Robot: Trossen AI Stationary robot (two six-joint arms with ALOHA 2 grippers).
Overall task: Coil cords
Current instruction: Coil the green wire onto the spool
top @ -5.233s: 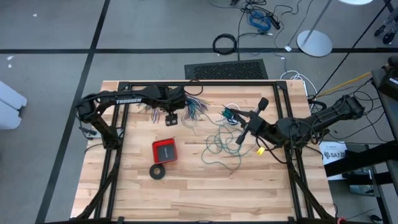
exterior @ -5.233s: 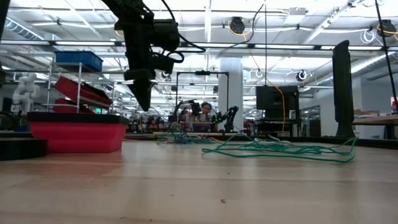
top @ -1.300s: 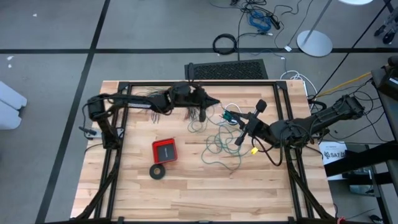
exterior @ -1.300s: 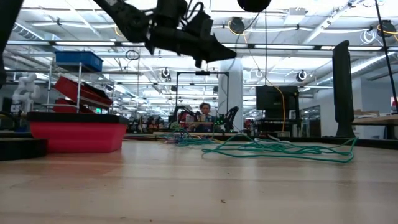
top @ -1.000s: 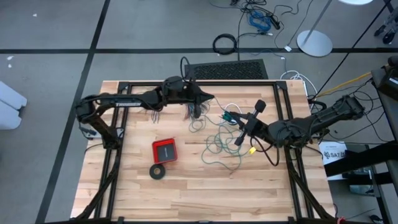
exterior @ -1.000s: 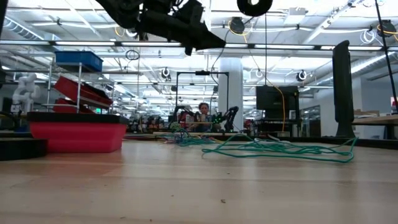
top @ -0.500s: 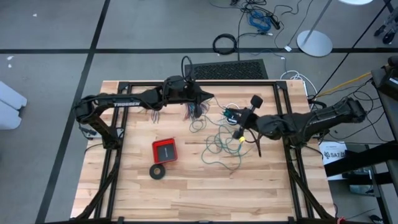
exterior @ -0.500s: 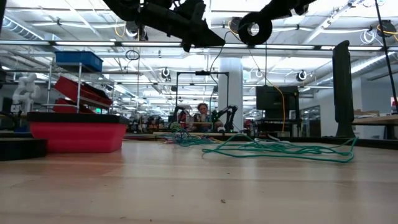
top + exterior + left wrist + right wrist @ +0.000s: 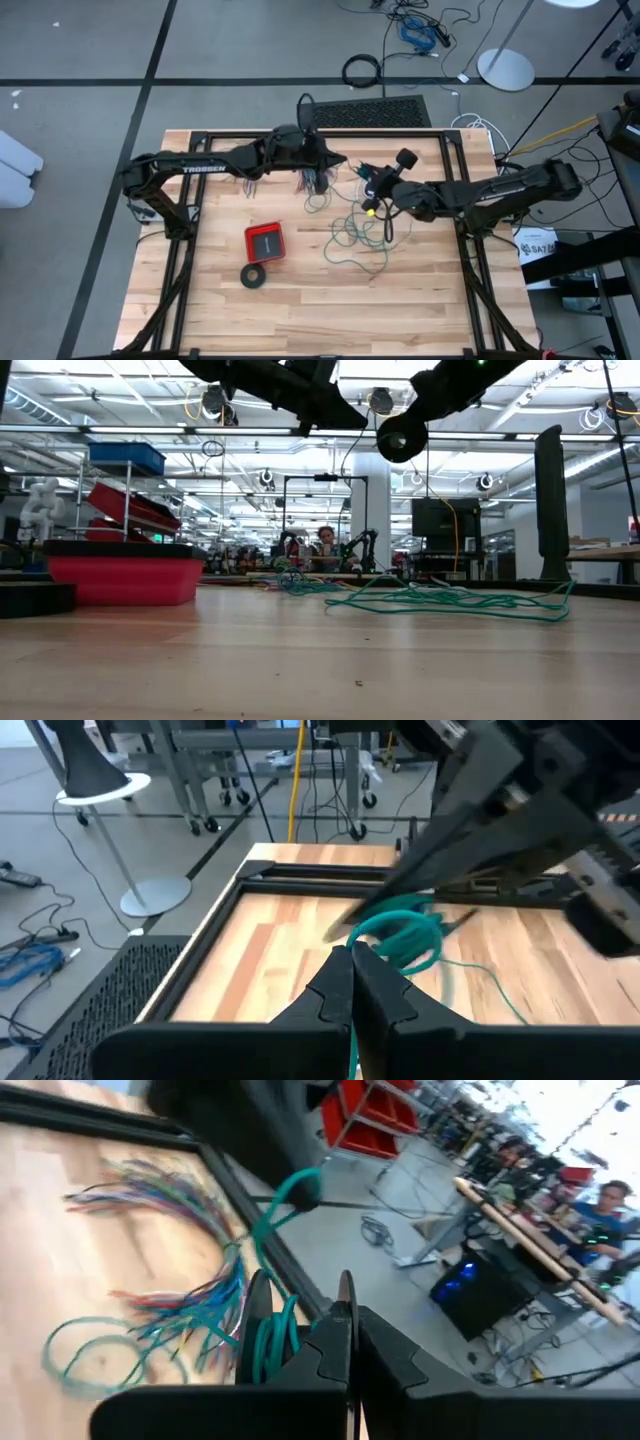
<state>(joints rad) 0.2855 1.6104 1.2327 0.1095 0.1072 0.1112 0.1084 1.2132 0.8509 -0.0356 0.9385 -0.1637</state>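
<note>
The teal-green wire lies as a loose tangle (image 9: 355, 235) on the middle of the table and shows low in the low view (image 9: 440, 600). One strand rises to my left gripper (image 9: 342, 160), which is shut on it above the table's far middle. My right gripper (image 9: 362, 172) is shut and meets the left one tip to tip, with a small teal coil (image 9: 402, 935) round its fingers. A thin white cord (image 9: 317, 202) lies on the table beside the tangle. My left gripper pinches one strand of the teal wire (image 9: 352, 1038) between its two shut fingers, coming level from the table's left. The strand runs slack from there to the coil at the other gripper. My right gripper carries the small coil near its fingertips, lifted clear of the table. Several teal strands (image 9: 268, 1342) lie against the outer side of one finger. No wire shows between the fingertips; whether any is pinched I cannot tell.
A fanned bundle of many-coloured wires (image 9: 308, 181) lies under the left arm at the far edge. A red box (image 9: 264, 242) and a black ring (image 9: 254, 276) sit left of the middle. Black frame rails (image 9: 455, 150) border the table. People sit in the room beyond.
My right gripper has come lower, carrying the small coil with it. My left gripper has risen and moved toward the table's middle. The tangle on the table has kept its place.
</note>
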